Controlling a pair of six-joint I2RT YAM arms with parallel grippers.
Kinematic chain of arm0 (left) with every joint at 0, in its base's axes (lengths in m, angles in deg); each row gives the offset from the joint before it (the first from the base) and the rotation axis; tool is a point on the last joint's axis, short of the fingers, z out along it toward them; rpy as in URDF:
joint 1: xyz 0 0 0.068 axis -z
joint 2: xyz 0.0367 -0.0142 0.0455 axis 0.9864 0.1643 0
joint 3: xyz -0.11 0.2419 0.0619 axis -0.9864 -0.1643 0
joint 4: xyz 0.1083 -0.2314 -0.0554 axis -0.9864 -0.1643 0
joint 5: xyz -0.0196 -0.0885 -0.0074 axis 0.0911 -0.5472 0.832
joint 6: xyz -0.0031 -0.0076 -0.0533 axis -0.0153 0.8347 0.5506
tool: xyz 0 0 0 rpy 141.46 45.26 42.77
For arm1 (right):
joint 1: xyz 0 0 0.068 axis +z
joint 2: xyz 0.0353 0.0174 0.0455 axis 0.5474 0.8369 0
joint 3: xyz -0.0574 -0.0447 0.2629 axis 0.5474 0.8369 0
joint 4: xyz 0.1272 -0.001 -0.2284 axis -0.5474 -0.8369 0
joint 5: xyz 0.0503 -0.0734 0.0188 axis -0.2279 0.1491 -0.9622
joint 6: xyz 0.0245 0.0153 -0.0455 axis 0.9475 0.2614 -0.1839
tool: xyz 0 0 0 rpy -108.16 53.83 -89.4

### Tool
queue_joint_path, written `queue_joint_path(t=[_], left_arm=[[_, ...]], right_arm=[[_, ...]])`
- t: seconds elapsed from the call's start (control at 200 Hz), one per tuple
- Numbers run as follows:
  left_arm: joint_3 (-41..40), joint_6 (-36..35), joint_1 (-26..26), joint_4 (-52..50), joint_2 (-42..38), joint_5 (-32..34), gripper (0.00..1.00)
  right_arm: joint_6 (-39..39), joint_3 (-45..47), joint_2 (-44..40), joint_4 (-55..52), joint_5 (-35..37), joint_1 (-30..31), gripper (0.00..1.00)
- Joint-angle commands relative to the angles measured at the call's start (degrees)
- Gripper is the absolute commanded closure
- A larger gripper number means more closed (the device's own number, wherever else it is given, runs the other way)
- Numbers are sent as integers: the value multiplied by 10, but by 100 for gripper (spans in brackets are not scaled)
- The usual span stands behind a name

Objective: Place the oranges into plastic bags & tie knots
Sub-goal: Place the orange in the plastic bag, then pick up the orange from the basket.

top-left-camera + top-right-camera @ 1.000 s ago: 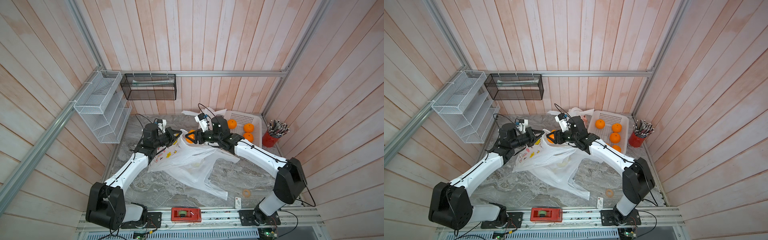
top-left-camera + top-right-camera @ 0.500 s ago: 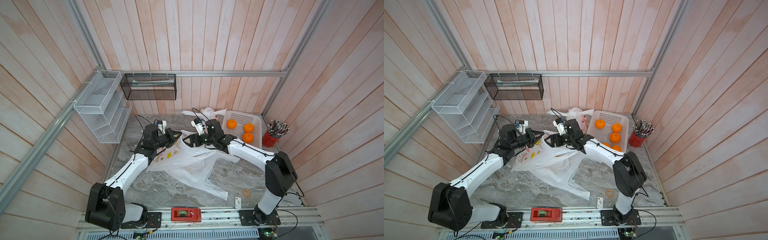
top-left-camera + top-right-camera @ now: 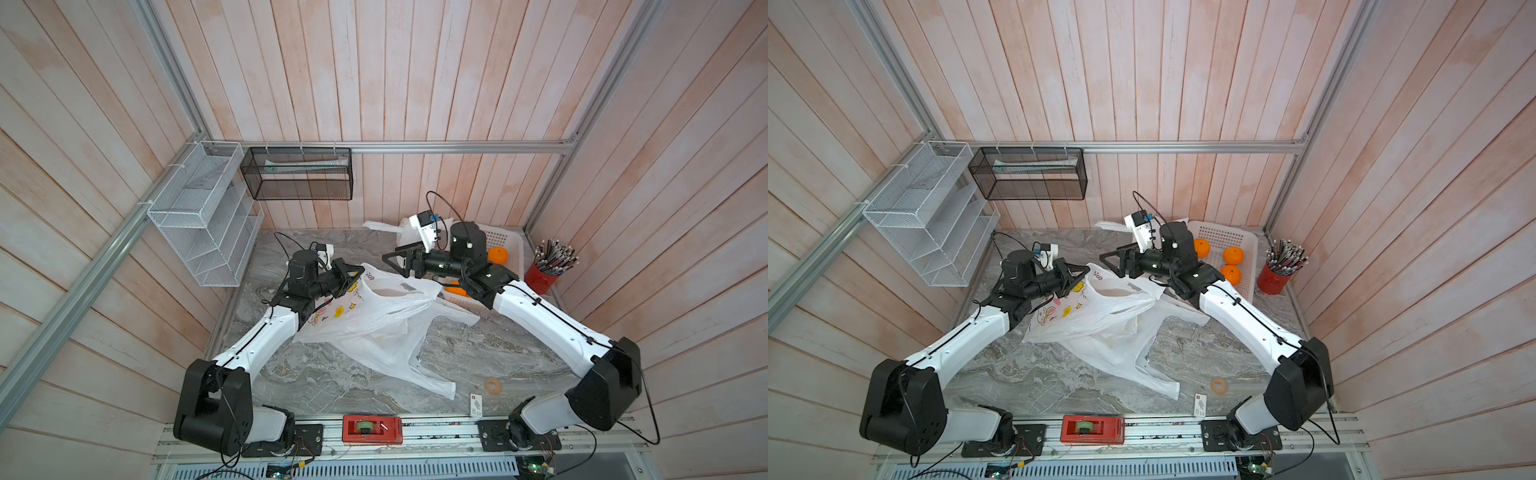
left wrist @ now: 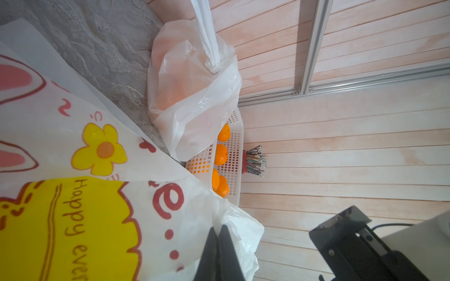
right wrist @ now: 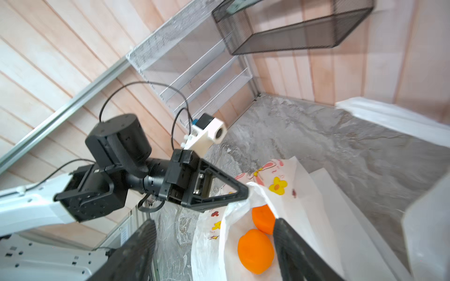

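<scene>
The left gripper (image 4: 218, 230), jaws pinched shut on the rim of the printed bag (image 3: 374, 307), holds its mouth up near 10 o'clock of the table (image 3: 478, 357). The right gripper (image 5: 213, 221) hovers over it, jaws spread and empty; two oranges (image 5: 255, 250) lie inside, others in the basket (image 3: 1225, 239) at 2 o'clock.

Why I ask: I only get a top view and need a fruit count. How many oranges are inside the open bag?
Observer: Two oranges lie inside the open bag, seen from the right wrist.
Operator: Is its rim held?
Observer: Yes, the left wrist view shows the left fingers shut on the rim.
Operator: Is the far bag tied?
Observer: Yes, the left wrist view shows a knot closing the far bag, with orange showing through the plastic.
</scene>
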Motion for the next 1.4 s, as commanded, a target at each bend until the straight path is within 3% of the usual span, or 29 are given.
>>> queue_joint_path(t=[0.0, 0.22, 0.41, 0.56, 0.95, 1.045, 1.255, 1.395], left_arm=[[-5, -16, -3, 9, 4, 6, 100], [0, -22, -4, 2, 1, 10, 100], [2, -24, -4, 1, 3, 10, 100], [4, -28, -4, -2, 4, 9, 100], [5, -31, -4, -8, 1, 8, 100], [7, -32, -4, -8, 2, 9, 100], [4, -33, -4, -9, 0, 9, 100], [3, -37, -4, -12, -3, 10, 100]], right_arm=[[-34, 21, -12, -72, 65, -84, 16], [-127, 14, 54, -196, 254, -237, 2], [-157, 1, 139, -217, 421, -285, 2], [-150, -23, 208, -216, 406, -319, 2], [-149, -104, 340, -213, 400, -339, 2], [-147, -122, 361, -226, 397, -339, 7], [-138, -106, 350, -228, 382, -339, 33], [-138, -80, 276, -222, 355, -337, 36]])
